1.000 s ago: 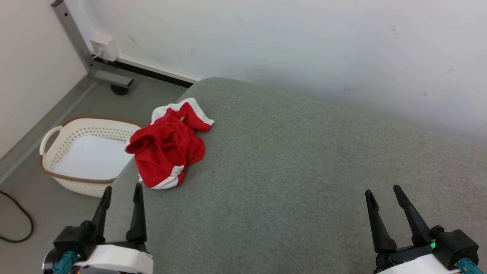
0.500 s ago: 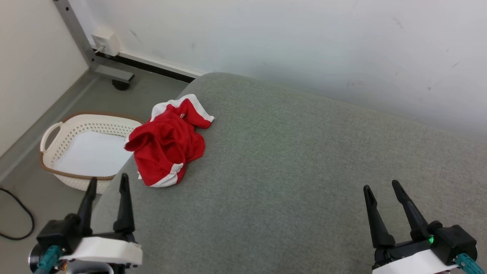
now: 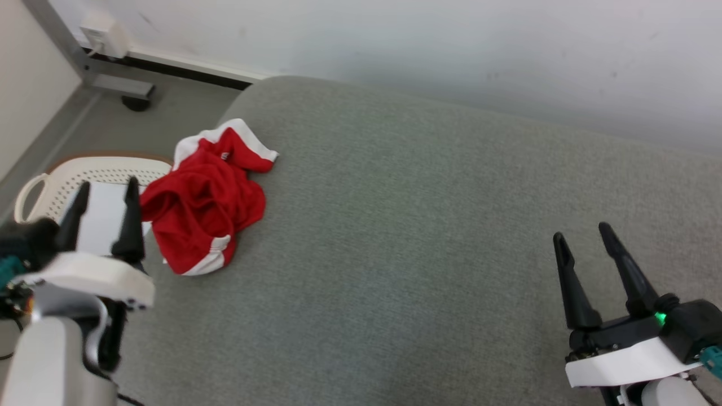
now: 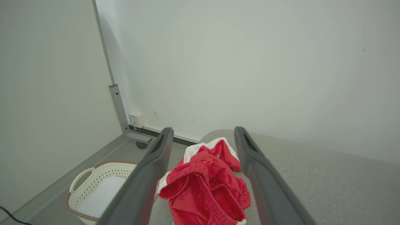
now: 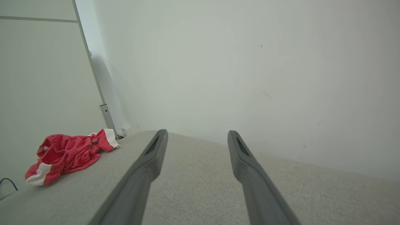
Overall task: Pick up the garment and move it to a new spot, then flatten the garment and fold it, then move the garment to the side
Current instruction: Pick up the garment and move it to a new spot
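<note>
**Near field.** The right gripper (image 3: 581,231) is hovering over the bare right end of the grey cushion (image 3: 406,237). Its two dark fingers are standing wide apart and holding nothing. The left gripper (image 3: 108,183) is hanging at the cushion's left edge, fingers likewise spread and empty. It is just beside the garment (image 3: 206,208) but not touching it. In the left wrist view the garment (image 4: 203,184) is sitting framed between the two fingers.

**Middle field.** The garment, red with white bands, is lying crumpled in a heap at the cushion's far left corner. One side seems to be overhanging the edge.

**Far field.** Below that edge a white basket (image 3: 101,163) is standing on the floor (image 3: 169,113). A pale wall (image 3: 423,39) is closing the scene behind.

**Hazards, as judged.** The pick is not yet begun.
- **Knocking it off:** The heap is sitting at the rim, so a glancing finger or a sideways push is likely to be tipping it into the basket or onto the floor.
- **Partial grip:** A pinch on the top fold alone is risking a one-layer lift, with the rest dragging or slipping free.
- **Snagging:** Fingers coming down too deep are risking a dig into the soft upholstery.
- **Long reach:** The right gripper is standing well apart from the garment, so any two-handed spreading is depending on a long reach across the cushion.
</note>
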Controlling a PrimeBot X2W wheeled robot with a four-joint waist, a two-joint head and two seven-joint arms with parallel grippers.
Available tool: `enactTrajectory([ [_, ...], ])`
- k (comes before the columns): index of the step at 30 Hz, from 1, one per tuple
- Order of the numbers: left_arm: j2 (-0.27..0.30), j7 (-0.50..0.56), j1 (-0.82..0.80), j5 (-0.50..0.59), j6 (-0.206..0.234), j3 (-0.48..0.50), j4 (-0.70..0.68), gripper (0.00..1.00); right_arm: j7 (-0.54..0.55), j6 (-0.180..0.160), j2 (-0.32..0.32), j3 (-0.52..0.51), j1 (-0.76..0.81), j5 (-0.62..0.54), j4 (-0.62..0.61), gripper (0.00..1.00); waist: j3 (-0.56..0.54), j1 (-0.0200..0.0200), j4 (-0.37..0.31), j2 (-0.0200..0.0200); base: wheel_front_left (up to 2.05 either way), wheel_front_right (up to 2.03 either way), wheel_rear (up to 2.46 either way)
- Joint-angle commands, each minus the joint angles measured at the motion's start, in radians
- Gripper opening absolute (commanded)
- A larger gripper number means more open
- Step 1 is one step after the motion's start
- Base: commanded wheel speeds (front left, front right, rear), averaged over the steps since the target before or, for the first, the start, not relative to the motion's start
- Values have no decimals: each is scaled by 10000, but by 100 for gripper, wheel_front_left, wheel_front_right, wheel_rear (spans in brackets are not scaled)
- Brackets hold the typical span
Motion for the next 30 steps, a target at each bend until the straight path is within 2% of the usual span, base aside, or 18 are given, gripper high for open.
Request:
enactTrajectory([
  [1,261,438,-435,-139,-15,67,227,100,15,-20,-132,-103,-213,-54,-135,100,442,-1,-401,-1,0,0,0],
  [8,1145,1970,-1901,-768,57,624,1837,100,17,-20,-262,-288,-585,-106,-375,100,1200,-1,-1226,-1,0,0,0],
  [14,1773,2410,-2865,-1272,117,1144,3836,100,15,-20,-300,-344,-776,-149,-524,100,1607,-1,-1940,-1,0,0,0],
  [22,1927,3033,-3304,-1683,4,1009,6242,100,15,-20,-374,-374,-905,-137,-651,100,1907,-1,-2539,-1,0,0,0],
  [30,1804,3757,-3527,-1887,-65,467,7822,100,15,-20,-362,-449,-813,-128,-649,100,1886,-1,-2656,-1,0,0,0],
])
